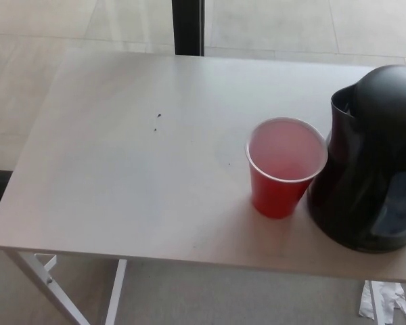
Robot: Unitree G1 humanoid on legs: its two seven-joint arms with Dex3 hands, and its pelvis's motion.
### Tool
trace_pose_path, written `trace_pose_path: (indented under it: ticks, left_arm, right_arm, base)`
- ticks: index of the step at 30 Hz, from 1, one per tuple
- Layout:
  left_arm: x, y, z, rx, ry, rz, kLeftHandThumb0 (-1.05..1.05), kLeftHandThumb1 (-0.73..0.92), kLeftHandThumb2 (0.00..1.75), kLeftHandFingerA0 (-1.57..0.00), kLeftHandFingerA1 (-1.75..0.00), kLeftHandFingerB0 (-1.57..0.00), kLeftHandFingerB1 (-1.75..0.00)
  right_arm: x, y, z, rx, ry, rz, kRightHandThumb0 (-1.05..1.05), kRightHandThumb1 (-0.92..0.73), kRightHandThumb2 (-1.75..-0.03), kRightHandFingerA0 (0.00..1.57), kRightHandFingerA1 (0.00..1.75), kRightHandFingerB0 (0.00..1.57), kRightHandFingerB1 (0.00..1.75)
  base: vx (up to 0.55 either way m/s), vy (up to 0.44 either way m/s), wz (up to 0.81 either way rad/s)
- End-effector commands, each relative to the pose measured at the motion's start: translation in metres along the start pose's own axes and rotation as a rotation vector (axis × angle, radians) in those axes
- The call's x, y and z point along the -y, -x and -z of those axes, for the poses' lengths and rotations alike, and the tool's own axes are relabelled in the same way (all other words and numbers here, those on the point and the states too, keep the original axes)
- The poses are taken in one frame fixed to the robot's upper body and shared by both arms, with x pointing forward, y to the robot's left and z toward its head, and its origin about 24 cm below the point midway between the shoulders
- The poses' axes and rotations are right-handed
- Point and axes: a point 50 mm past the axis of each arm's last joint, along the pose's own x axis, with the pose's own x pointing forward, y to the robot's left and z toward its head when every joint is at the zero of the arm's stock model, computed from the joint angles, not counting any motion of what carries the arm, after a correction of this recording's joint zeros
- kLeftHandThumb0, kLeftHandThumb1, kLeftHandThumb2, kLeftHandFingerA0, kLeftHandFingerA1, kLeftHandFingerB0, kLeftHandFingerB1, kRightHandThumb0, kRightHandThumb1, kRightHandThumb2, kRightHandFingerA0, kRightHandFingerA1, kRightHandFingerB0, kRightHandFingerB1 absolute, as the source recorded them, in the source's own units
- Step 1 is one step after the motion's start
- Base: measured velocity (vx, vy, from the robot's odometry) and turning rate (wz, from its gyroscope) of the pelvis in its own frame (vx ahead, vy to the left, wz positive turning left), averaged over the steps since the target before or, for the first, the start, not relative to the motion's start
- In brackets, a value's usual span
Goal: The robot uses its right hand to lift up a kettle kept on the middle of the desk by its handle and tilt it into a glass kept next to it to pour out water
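A black kettle [369, 162] stands upright at the right end of the white desk [135, 176], partly cut off by the picture's right edge; its spout faces left and its handle is out of sight. A red plastic cup [284, 166] with a white inside stands just left of the kettle, nearly touching it. I cannot tell whether the cup holds water. Neither of my hands shows in the head view.
A dark vertical post [188, 27] rises behind the desk's far edge. The desk's white leg [47, 284] shows at lower left. A crumpled white scrap [386, 301] lies on the floor at lower right. Two tiny dark specks [157, 122] mark the desk.
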Motion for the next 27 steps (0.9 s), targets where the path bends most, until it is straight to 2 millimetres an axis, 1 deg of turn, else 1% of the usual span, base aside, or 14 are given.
trace_pose_path:
  ticks: [1, 2, 6, 7, 9, 12, 13, 14, 15, 21, 22, 23, 24, 27]
  left_arm:
    - [-0.012, 0.003, -0.019, 0.090, 0.096, 0.030, -1.05, 0.26, 1.15, -1.06, -1.35, -0.75, -1.65]
    - [-0.012, 0.003, -0.019, 0.089, 0.093, 0.029, -1.05, 0.45, 0.95, -1.10, -1.27, -0.74, -1.66]
    - [-0.013, 0.003, -0.021, 0.093, 0.085, 0.031, -1.05, 0.34, 1.18, -1.11, -1.34, -0.77, -1.69]
    - [-0.013, 0.003, -0.020, 0.089, 0.080, 0.030, -1.05, 0.42, 0.98, -1.09, -1.32, -0.73, -1.67]
    - [-0.013, 0.003, -0.020, 0.085, 0.082, 0.031, -1.05, 0.33, 1.14, -1.07, -1.33, -0.76, -1.65]
    - [-0.013, 0.003, -0.019, 0.083, 0.073, 0.030, -1.05, 0.43, 0.99, -1.10, -1.29, -0.71, -1.71]
    - [-0.011, 0.002, -0.018, 0.085, 0.073, 0.037, -1.05, 0.34, 1.17, -1.10, -1.33, -0.77, -1.64]
    - [-0.011, 0.003, -0.017, 0.089, 0.069, 0.041, -1.05, 0.45, 0.95, -1.10, -1.29, -0.75, -1.66]
    - [-0.012, 0.003, -0.017, 0.089, 0.052, 0.038, -1.05, 0.26, 1.17, -1.03, -1.37, -0.68, -1.69]
    - [-0.012, 0.003, -0.018, 0.090, 0.049, 0.034, -1.05, 0.34, 1.18, -1.09, -1.32, -0.79, -1.64]
    - [-0.012, 0.003, -0.019, 0.092, 0.047, 0.035, -1.05, 0.30, 1.17, -1.10, -1.30, -0.81, -1.59]
    - [-0.011, 0.002, -0.019, 0.095, 0.042, 0.034, -1.05, 0.47, 1.01, -1.12, -1.28, -0.76, -1.71]
    - [-0.011, 0.002, -0.019, 0.093, 0.043, 0.034, -1.05, 0.35, 1.17, -1.11, -1.31, -0.80, -1.62]
    - [-0.011, 0.002, -0.019, 0.089, 0.030, 0.030, -1.05, 0.37, 1.20, -1.13, -1.32, -0.79, -1.65]
  right_arm:
    - [-0.067, 0.002, -0.057, 0.032, -0.021, -0.442, -0.93, -0.38, -0.71, 0.32, 0.79, 0.24, 0.61]
    - [-0.073, 0.004, -0.059, 0.045, 0.028, -0.494, -0.89, -0.51, -0.57, 0.40, 0.79, 0.20, 0.59]
    - [-0.099, 0.015, -0.060, 0.037, 0.103, -0.636, -0.81, -0.49, -0.55, 0.43, 0.64, 0.18, 0.42]
    - [-0.111, 0.019, -0.058, 0.027, 0.108, -0.744, -0.39, -0.23, -0.89, 0.03, 0.53, 0.00, 0.51]
    - [-0.122, 0.024, -0.055, 0.009, 0.119, -0.824, -0.67, -0.41, -0.85, 0.02, 0.51, 0.04, 0.26]
    - [-0.132, 0.028, -0.050, -0.008, 0.144, -0.863, -0.74, -0.43, -0.85, 0.01, 0.32, 0.07, 0.19]
    - [-0.138, 0.031, -0.047, 0.001, 0.179, -0.881, -0.73, -0.42, -0.84, 0.02, 0.33, 0.02, 0.17]
    - [-0.142, 0.032, -0.045, 0.004, 0.214, -0.887, -0.73, -0.42, -0.84, 0.02, 0.33, 0.01, 0.17]
    - [-0.150, 0.034, -0.043, 0.008, 0.236, -0.925, -0.67, -0.40, -0.81, 0.00, 0.31, 0.00, 0.17]
    - [-0.159, 0.030, -0.039, -0.023, 0.269, -0.928, -0.59, -0.39, -0.81, 0.00, 0.35, 0.00, 0.24]
    - [-0.160, 0.030, -0.038, -0.025, 0.272, -0.926, -0.56, -0.59, -0.58, 0.02, 0.32, 0.00, 0.24]
    - [-0.166, 0.025, -0.036, -0.018, 0.344, -0.905, -0.56, -0.42, -0.86, 0.00, 0.45, 0.00, 0.29]
    - [-0.168, 0.024, -0.036, -0.017, 0.367, -0.891, -0.55, -0.64, -0.59, 0.14, 0.38, 0.00, 0.23]
    - [-0.170, 0.019, -0.035, -0.015, 0.379, -0.870, -0.60, -0.52, -0.76, 0.09, 0.45, 0.02, 0.14]
  base:
    - [0.00, 0.000, 0.00]
    - [0.00, 0.000, 0.00]
    - [0.00, 0.000, 0.00]
    - [0.00, 0.000, 0.00]
    - [0.00, 0.000, 0.00]
    - [0.00, 0.000, 0.00]
    - [0.00, 0.000, 0.00]
    - [0.00, 0.000, 0.00]
    - [0.00, 0.000, 0.00]
    - [0.00, 0.000, 0.00]
    - [0.00, 0.000, 0.00]
    - [0.00, 0.000, 0.00]
    - [0.00, 0.000, 0.00]
    - [0.00, 0.000, 0.00]
